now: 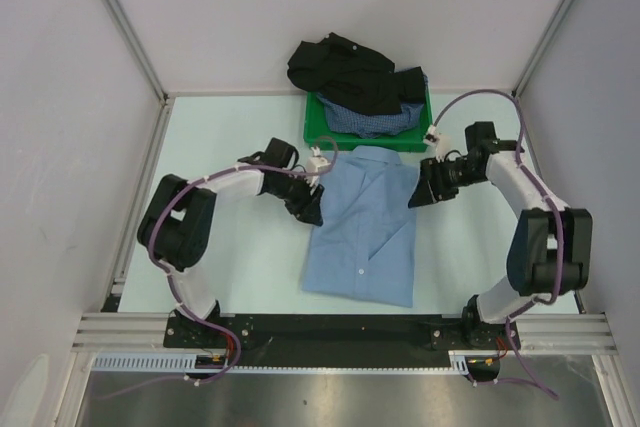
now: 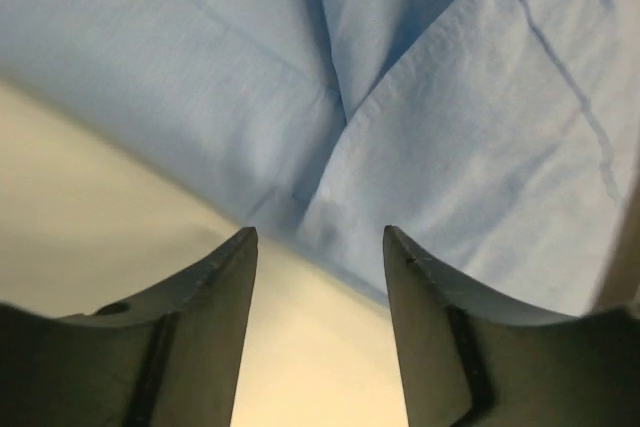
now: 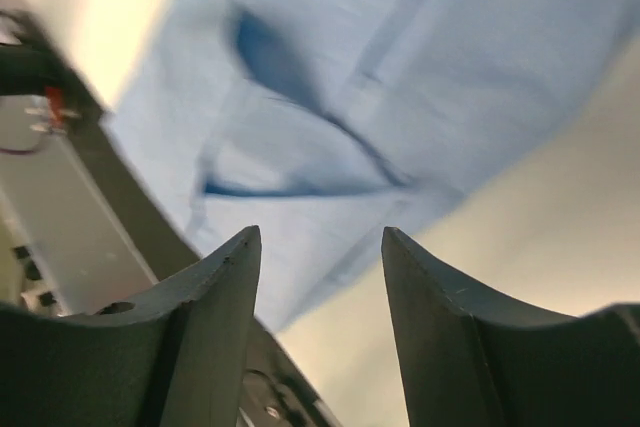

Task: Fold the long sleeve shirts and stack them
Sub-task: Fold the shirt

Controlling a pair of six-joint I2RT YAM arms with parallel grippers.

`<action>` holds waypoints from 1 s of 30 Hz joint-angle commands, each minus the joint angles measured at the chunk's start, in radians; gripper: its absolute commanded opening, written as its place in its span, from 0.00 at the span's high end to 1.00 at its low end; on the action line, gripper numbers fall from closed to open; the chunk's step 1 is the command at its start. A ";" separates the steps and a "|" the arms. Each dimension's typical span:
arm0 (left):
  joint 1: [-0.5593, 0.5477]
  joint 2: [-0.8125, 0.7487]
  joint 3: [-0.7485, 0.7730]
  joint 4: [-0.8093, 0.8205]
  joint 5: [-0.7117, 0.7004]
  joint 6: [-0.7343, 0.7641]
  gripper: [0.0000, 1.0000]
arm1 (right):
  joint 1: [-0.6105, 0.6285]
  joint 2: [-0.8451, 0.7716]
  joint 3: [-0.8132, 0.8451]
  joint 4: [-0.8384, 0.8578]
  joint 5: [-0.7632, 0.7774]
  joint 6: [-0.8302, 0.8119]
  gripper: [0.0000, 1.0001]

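Observation:
A light blue shirt (image 1: pixel 362 227) lies folded in the middle of the table, collar toward the back. My left gripper (image 1: pixel 312 209) sits at its left edge, open with nothing between the jaws; in the left wrist view the blue cloth (image 2: pixel 400 97) lies just beyond my left gripper (image 2: pixel 320 242). At the shirt's upper right corner is my right gripper (image 1: pixel 420 192), also open and empty, with the cloth (image 3: pixel 400 77) lying ahead of my right gripper (image 3: pixel 320 237). A black shirt (image 1: pixel 345 72) lies heaped over a dark-blue checked shirt (image 1: pixel 372 120) at the back.
A green tray (image 1: pixel 318 127) at the back of the table holds the two dark shirts, the black one spilling over its far rim. White walls with aluminium posts (image 1: pixel 125 27) enclose the table on three sides.

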 commanded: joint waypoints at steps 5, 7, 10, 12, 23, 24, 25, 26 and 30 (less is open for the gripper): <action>0.098 -0.320 -0.188 0.226 0.392 -0.385 0.37 | 0.236 -0.201 -0.217 0.312 -0.329 0.414 0.49; 0.042 -0.366 -0.284 0.285 0.467 -0.499 0.38 | 0.336 -0.211 -0.271 0.473 -0.334 0.504 0.54; -0.050 -0.478 -0.464 0.493 0.477 -0.698 0.38 | 0.449 -0.198 -0.366 0.697 -0.301 0.678 0.55; -0.104 -0.527 -0.557 0.593 0.458 -0.767 0.38 | 0.469 -0.173 -0.429 0.841 -0.284 0.787 0.56; -0.095 -0.061 -0.526 0.658 0.310 -0.804 0.37 | 0.390 0.170 -0.531 1.019 -0.169 0.862 0.60; -0.071 -0.036 -0.523 0.663 0.314 -0.795 0.37 | 0.383 0.187 -0.518 0.992 -0.157 0.829 0.60; -0.061 -0.015 -0.523 0.664 0.320 -0.784 0.37 | 0.379 0.203 -0.509 0.971 -0.145 0.816 0.60; -0.054 -0.018 -0.524 0.660 0.343 -0.770 0.37 | 0.373 0.215 -0.511 0.951 -0.140 0.806 0.60; -0.055 -0.169 -0.556 0.623 0.444 -0.672 0.35 | 0.344 0.140 -0.517 0.888 -0.145 0.752 0.61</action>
